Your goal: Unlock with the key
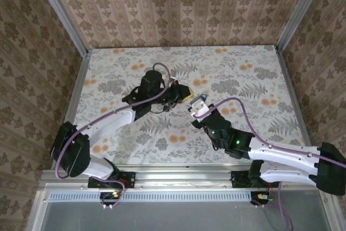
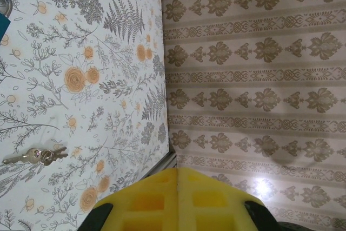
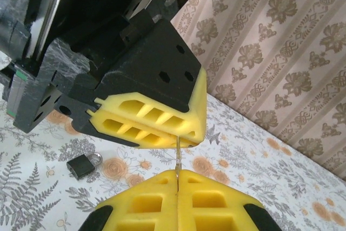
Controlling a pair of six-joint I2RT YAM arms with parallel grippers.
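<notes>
A thin metal key (image 3: 177,155) spans the short gap between the two grippers above the table, with only its bare blade showing. My right gripper (image 3: 177,176) is shut on its lower end, which is hidden between the yellow pads. My left gripper (image 3: 185,133) is shut on its upper end at the pad seam. In the top view the left gripper (image 1: 185,94) and right gripper (image 1: 196,109) meet tip to tip over the middle of the table. The left gripper (image 2: 177,172) has its pads pressed together. The small padlock (image 3: 83,165) lies on the table below the left gripper.
Two silver keys on a ring (image 2: 35,156) lie loose on the flowered table (image 1: 243,79). A second, blue padlock's shackle (image 2: 3,2) shows at the left wrist view's top left edge. Patterned walls stand close on three sides. A metal rail (image 1: 178,179) runs along the near edge.
</notes>
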